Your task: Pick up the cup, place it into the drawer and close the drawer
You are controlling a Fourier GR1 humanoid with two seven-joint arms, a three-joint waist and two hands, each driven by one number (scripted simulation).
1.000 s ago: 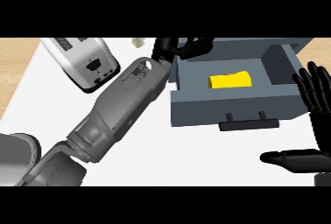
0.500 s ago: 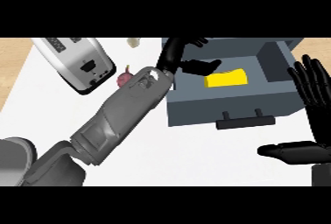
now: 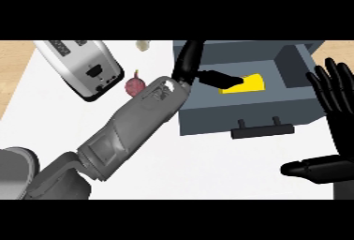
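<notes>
The yellow cup (image 3: 252, 85) lies inside the open grey drawer (image 3: 228, 114), toward its middle. My left hand (image 3: 191, 58) reaches over the drawer's left wall, fingers fairly straight, and its thumb (image 3: 221, 78) stretches across the cup's left edge and hides part of it. No finger is curled round the cup. The left forearm (image 3: 142, 122) runs diagonally from the lower left. At the right edge, beside the drawer, my right hand (image 3: 337, 101) stays open with fingers up.
A silver toaster (image 3: 81, 66) stands at the back left. A small reddish-purple vegetable (image 3: 135, 85) lies between the toaster and my forearm. A pale small object (image 3: 142, 45) sits at the back edge. The drawer's black handle (image 3: 262, 130) juts toward me.
My left hand has moved from the drawer's back left corner inward over the drawer, its thumb now reaching the cup. The reddish vegetable has come out from behind the forearm. The right hand stays put.
</notes>
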